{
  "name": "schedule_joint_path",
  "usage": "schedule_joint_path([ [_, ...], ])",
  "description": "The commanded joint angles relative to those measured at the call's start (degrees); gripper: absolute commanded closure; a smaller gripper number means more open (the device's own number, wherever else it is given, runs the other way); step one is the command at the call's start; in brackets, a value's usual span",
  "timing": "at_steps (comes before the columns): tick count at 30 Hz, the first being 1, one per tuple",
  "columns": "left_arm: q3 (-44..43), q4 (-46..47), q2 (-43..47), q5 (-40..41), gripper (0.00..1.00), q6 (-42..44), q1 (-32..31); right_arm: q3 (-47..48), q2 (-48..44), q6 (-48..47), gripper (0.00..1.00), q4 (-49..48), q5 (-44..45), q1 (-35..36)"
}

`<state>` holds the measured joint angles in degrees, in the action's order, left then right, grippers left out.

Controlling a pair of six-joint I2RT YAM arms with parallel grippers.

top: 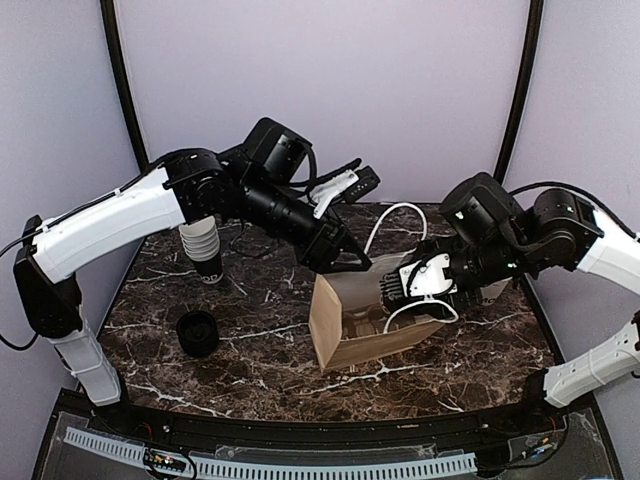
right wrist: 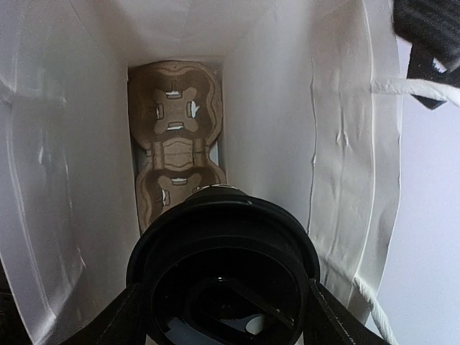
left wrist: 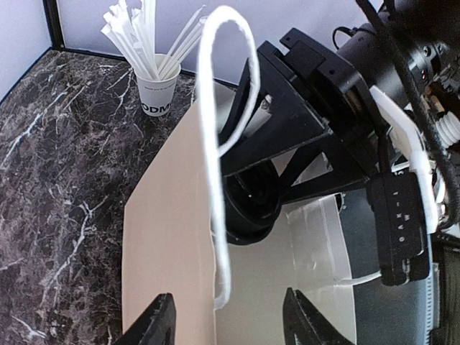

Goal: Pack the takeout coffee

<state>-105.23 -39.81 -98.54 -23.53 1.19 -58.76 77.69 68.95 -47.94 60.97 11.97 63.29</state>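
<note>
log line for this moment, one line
right gripper holds takeout coffee inside brown paper bag mouth | left gripper open at bag rim

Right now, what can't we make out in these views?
- Top view: takeout coffee hidden by the right gripper and the brown bag wall.
- Right wrist: cup body hidden behind its own lid; whether it sits in the carrier is unclear.
- Left wrist: left gripper cut off by the bottom edge; contact with the bag handle unclear.
- Top view: black round item too small to identify.
</note>
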Motion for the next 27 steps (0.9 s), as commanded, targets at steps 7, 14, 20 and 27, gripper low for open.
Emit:
schedule_joint_path([
  [7, 4.48, 9.12, 9.3, 0.76, 0.32, 1.9, 0.95, -3.9, -4.86, -1.71, 0.65, -0.17, 2.93, 1.93],
  [14, 21.25, 25.87, 10.31, 3.72, 0.27, -10.81, 12.46, -7.18, -5.15, -4.32, 0.65, -2.02, 3.56, 3.8],
  [20, 22.01, 28.91, 3.3, 2.09, 0.27, -12.98, 13.06, -9.96, -6.01, -8.03, 0.66, -3.94, 4.07, 5.3],
  [27, 22.26, 29.22, -0.27, -0.33, 0.27, -13.08, 13.06, -12.25, -6.74, -12.34, 0.66, -3.26, 0.78, 5.31],
])
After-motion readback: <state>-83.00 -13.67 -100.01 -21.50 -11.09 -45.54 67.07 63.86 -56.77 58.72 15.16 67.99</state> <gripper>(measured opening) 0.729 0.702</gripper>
